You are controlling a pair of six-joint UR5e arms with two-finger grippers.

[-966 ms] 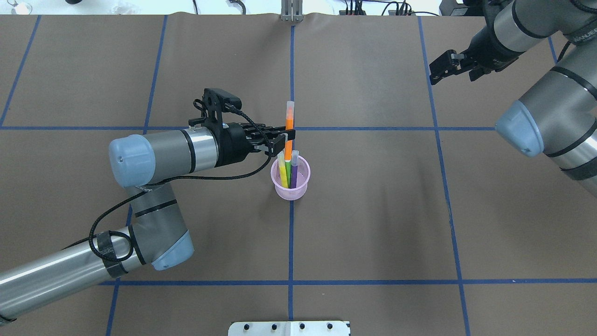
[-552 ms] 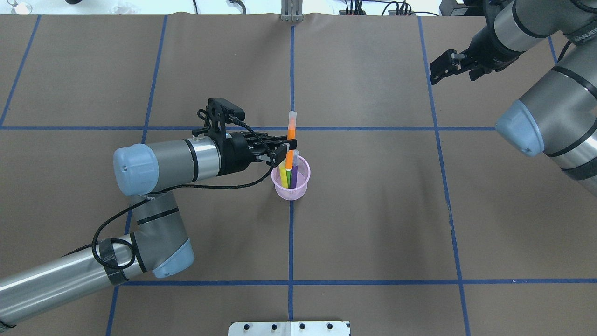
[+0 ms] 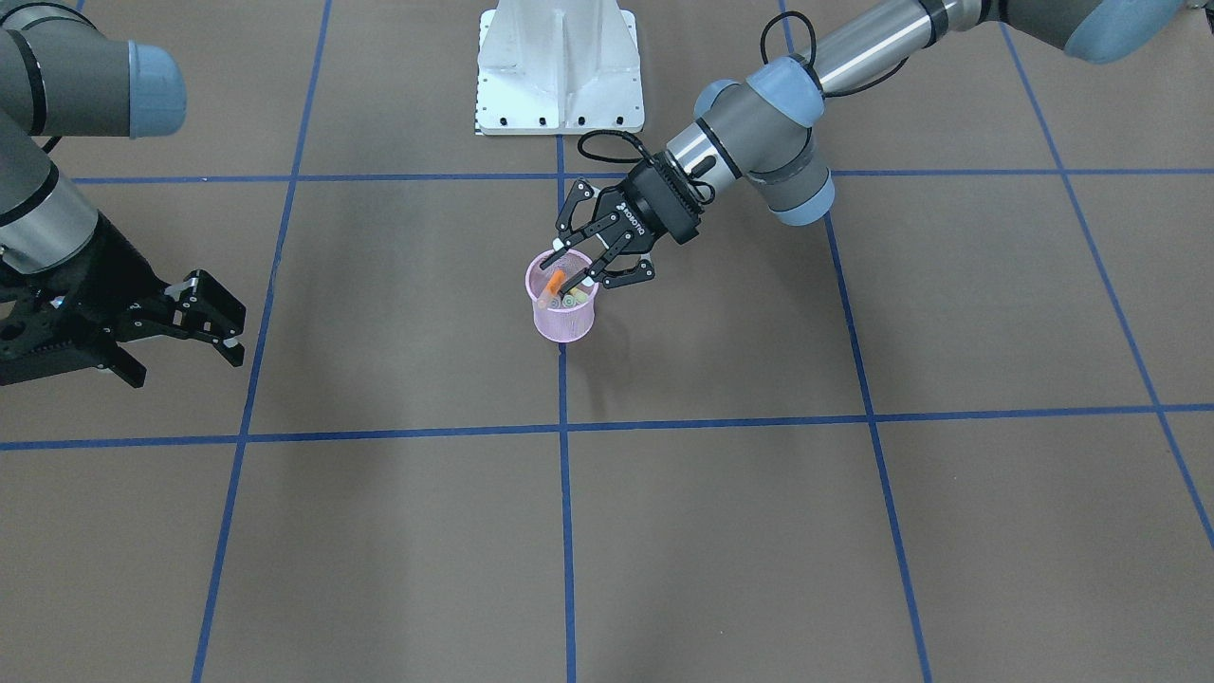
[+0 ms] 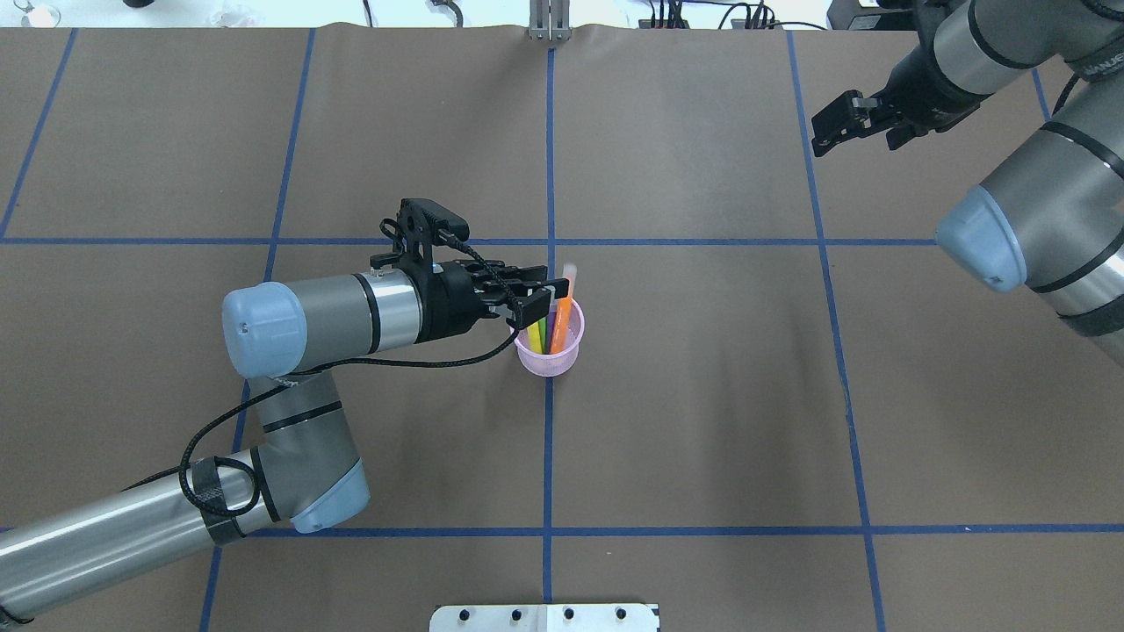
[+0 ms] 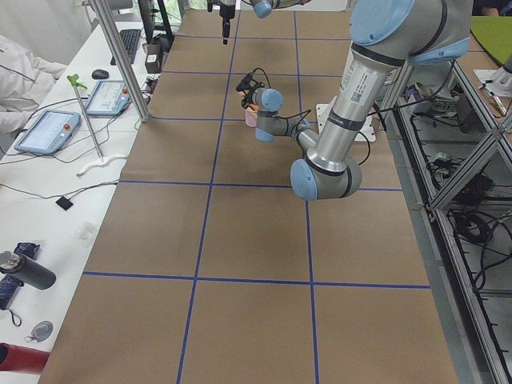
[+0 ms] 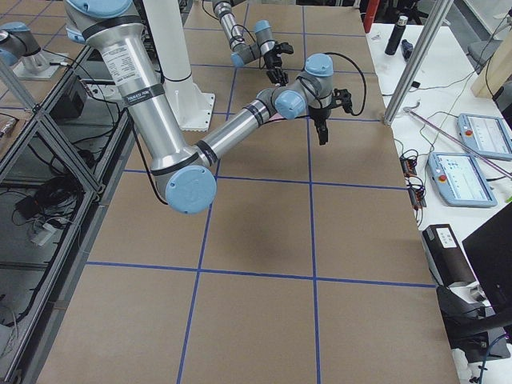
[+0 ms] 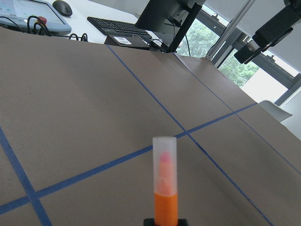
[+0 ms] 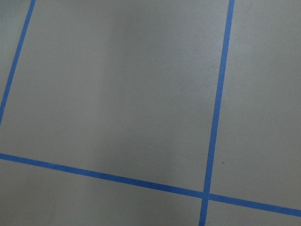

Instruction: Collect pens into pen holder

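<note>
Pink mesh pen holder [image 4: 550, 358] contains the tilted orange pen [image 4: 563, 309], pale cap up; left gripper [image 4: 544, 303] and right gripper [image 4: 821, 132] both spread, holding nothing.

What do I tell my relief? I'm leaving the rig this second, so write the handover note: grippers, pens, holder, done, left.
Left gripper: open, fingers either side of the orange pen, over the pen holder.
Right gripper: open, empty, far off to the side.
Pens: orange leans in the holder, cap up; yellow pen and green pen in it too; purple hidden by the fingers, cannot confirm.
Done: at least three pens in.
Left: lift the left arm clear, check for purple.
</note>
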